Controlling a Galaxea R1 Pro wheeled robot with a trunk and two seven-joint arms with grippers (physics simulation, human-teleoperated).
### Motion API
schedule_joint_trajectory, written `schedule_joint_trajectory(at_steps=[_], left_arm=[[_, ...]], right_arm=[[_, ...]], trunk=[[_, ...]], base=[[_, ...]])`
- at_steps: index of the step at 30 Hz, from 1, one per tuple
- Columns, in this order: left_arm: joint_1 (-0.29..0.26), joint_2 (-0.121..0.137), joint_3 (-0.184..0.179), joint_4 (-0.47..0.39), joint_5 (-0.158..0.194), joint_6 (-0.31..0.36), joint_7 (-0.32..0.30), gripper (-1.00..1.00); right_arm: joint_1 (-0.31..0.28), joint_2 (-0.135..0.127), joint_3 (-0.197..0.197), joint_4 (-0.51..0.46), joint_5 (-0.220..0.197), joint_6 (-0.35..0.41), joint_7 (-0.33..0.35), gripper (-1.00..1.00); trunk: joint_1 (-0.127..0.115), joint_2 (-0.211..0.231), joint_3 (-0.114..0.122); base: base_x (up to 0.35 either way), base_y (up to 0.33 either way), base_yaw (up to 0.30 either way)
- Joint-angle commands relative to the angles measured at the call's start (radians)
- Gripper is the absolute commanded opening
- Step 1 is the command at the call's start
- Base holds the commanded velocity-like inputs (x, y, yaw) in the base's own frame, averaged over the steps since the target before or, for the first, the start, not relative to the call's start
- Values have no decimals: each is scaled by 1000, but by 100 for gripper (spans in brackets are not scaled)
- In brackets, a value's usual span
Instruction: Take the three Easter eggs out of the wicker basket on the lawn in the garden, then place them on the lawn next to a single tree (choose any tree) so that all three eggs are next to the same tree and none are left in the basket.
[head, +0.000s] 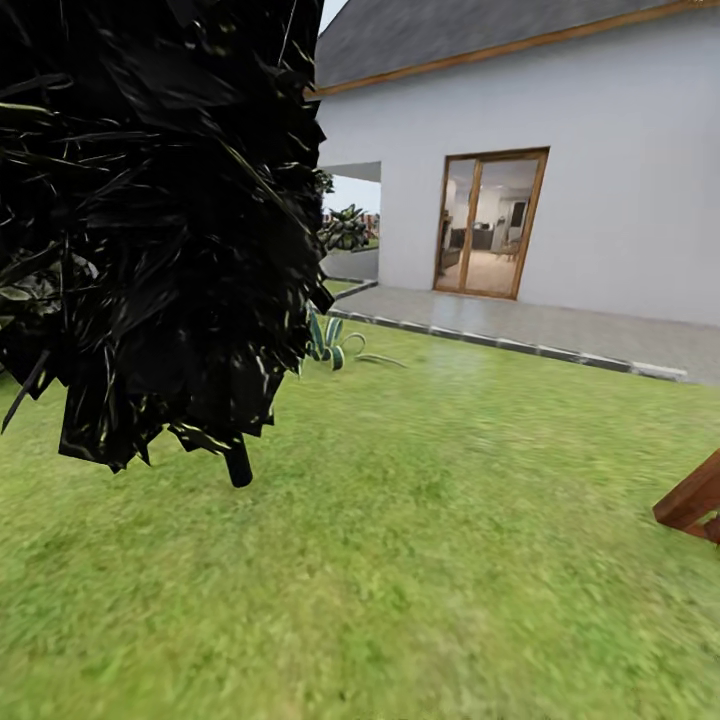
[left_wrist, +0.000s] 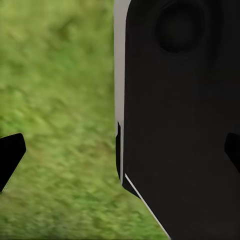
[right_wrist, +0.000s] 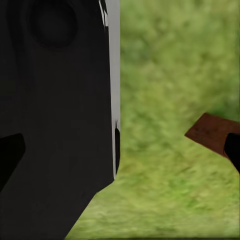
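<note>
So right now the robot's just out on the lawn (head: 430, 560) with no eggs or wicker basket in front of it. The head view has that all-black tree (head: 150, 200) hogging the left side, the white house (head: 600, 150) with a wood-framed glass door (head: 492, 222) behind a grey patio (head: 560, 325), and a bit of brown wooden something (head: 692, 497) poking in at the right edge. Both wrist views look down at grass past the robot's own dark body. The left claw (left_wrist: 120, 155) and right claw (right_wrist: 120, 150) each have dark tips far apart at the picture edges, so I'd call them both released, holding nothing. My take: this is the searching bit, so turn slowly and scan for the basket, and that black tree could do for the drop spot. No writing or logos readable anywhere.
</note>
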Motion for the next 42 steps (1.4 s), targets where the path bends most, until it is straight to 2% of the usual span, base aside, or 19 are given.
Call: schedule_joint_trajectory(at_steps=[1, 12, 29, 42], left_arm=[[1, 0, 1, -2, 0, 1, -1, 100], [1, 0, 0, -2, 0, 2, -2, 100], [1, 0, 2, -3, 1, 4, -1, 100], [1, 0, 2, -3, 2, 5, 0, 100]], right_arm=[[-1, 0, 1, 2, -1, 1, -1, 100], [-1, 0, 2, 2, 0, 1, -1, 100], [-1, 0, 11, 2, 12, 2, -1, 100], [-1, 0, 6, 2, 5, 2, -1, 100]], trunk=[[0, 0, -2], [0, 0, -14], [0, 0, -15], [0, 0, -29]], base=[[1, 0, -230], [30, 0, -202], [319, 0, -10], [335, 0, -202]])
